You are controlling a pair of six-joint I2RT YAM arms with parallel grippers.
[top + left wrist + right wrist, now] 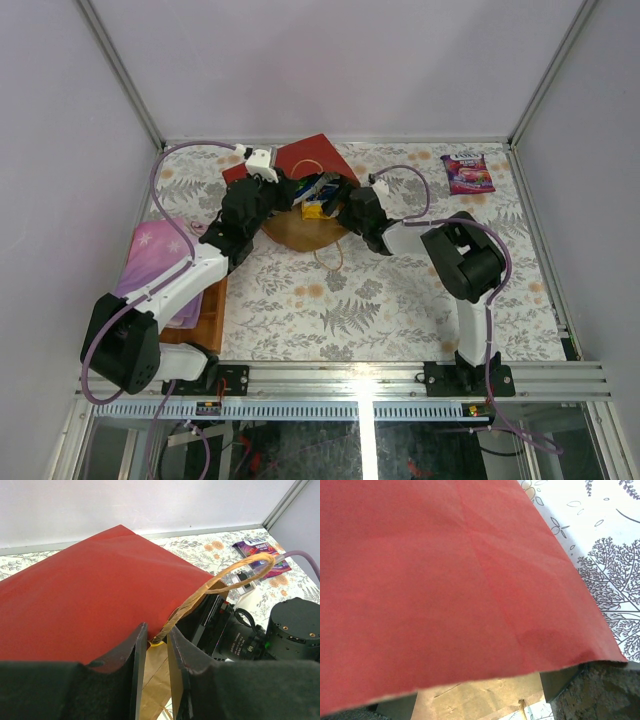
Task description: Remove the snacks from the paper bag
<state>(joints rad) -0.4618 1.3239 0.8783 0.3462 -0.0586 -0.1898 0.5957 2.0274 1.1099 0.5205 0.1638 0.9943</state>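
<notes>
Paper bag (303, 157) on its side at far centre of surface (400, 300), red face up, kraft-lined mouth toward arms. Snack packets (316, 197), blue and yellow, show in mouth. Purple packet (467, 172) lies out on surface at far right, well apart from bag. Left pincer (156, 635) clamped on bag's upper rim, at foot of tan cord handle (235, 572). Right pincer (485, 705) at mouth under red panel, fingers spread wide, gripping nothing. Starred pink-purple flat item (155, 250) at left, on wooden tray (205, 310).
</notes>
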